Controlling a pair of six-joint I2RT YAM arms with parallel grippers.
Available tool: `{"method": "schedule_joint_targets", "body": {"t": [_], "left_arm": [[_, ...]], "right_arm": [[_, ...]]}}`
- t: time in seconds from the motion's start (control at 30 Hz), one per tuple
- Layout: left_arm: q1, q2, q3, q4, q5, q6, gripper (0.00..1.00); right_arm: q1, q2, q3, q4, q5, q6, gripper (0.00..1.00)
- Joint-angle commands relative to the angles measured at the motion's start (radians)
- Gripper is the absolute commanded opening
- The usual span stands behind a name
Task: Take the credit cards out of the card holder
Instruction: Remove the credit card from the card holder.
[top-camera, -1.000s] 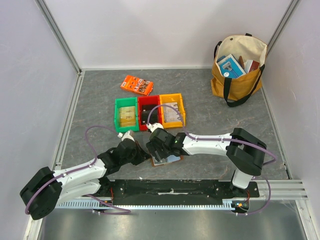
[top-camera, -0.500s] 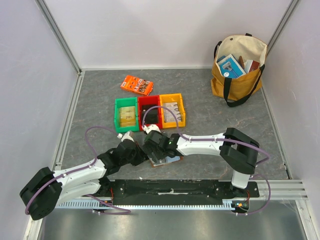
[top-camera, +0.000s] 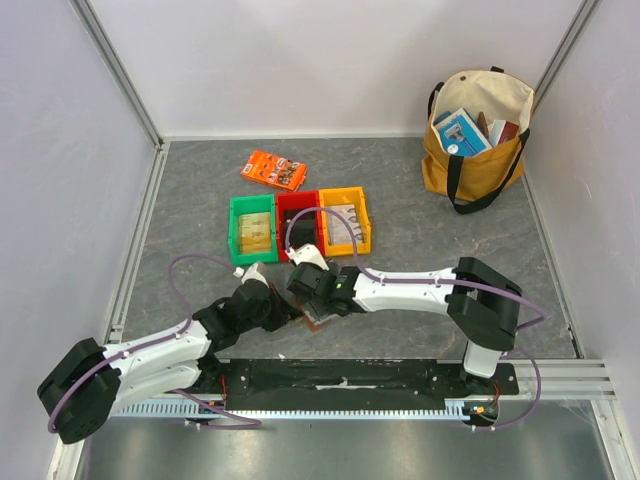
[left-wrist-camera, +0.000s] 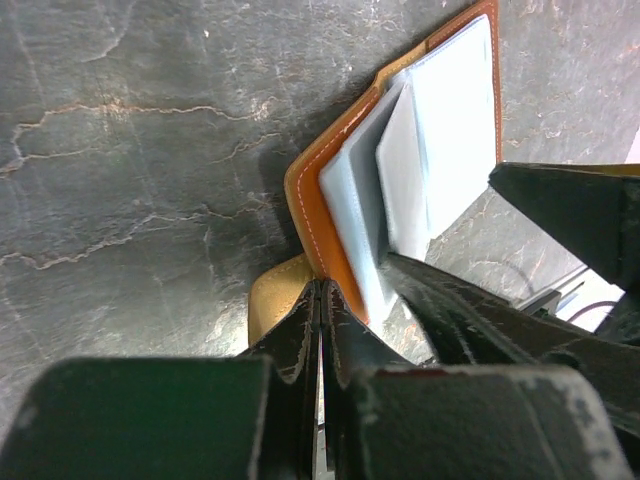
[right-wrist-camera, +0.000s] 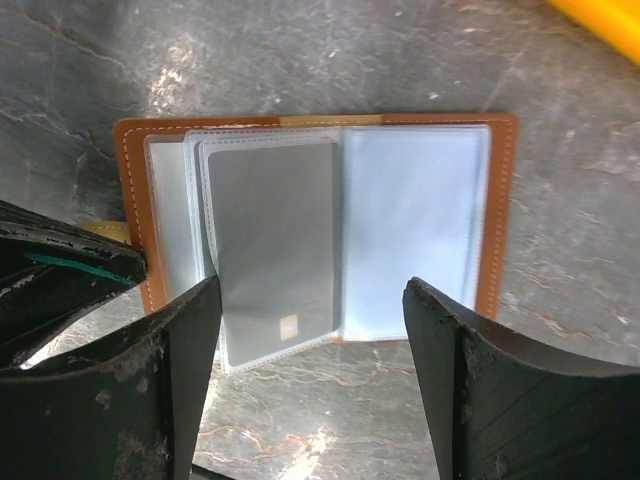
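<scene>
The card holder (right-wrist-camera: 492, 215) lies open on the table, brown leather with pale blue clear sleeves. One silvery grey credit card (right-wrist-camera: 270, 240) sits inside a sleeve on its left half. My right gripper (right-wrist-camera: 312, 300) is open and hangs just above the holder, jaws wide apart over its near edge. My left gripper (left-wrist-camera: 322, 290) is shut on the holder's left edge, beside the tan tab (left-wrist-camera: 268, 300). In the top view the holder (top-camera: 324, 322) is mostly hidden under the right gripper (top-camera: 308, 285), with the left gripper (top-camera: 287, 312) beside it.
Green (top-camera: 251, 229), red (top-camera: 297, 224) and yellow (top-camera: 346, 219) bins stand in a row just behind the grippers. An orange printed box (top-camera: 273, 170) lies further back. A tan tote bag (top-camera: 476, 140) with books stands at the back right.
My right gripper has turned a little over the card holder, covering more of it. The left arm has barely moved.
</scene>
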Motion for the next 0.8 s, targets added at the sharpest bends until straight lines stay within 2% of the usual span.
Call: {"method": "schedule_joint_targets", "body": {"t": [0.0, 0.27, 0.5, 0.57, 0.77], "left_arm": [[-0.001, -0.015, -0.018, -0.005, -0.014, -0.019, 0.02], [-0.001, -0.016, -0.019, -0.003, -0.009, -0.018, 0.02], [0.001, -0.032, -0.019, -0.037, -0.011, -0.009, 0.02], [0.001, -0.039, -0.013, -0.054, -0.020, -0.004, 0.02], [0.001, -0.087, 0.033, -0.133, -0.054, 0.023, 0.16]], "right_arm": [[-0.006, -0.073, 0.034, -0.128, 0.161, -0.014, 0.79], [-0.038, -0.113, 0.012, -0.137, 0.146, -0.059, 0.78], [-0.222, -0.137, -0.103, -0.129, 0.091, -0.059, 0.76], [-0.237, -0.146, -0.117, -0.129, 0.086, -0.068, 0.74], [-0.239, -0.240, -0.115, -0.053, -0.030, -0.100, 0.64]]}}
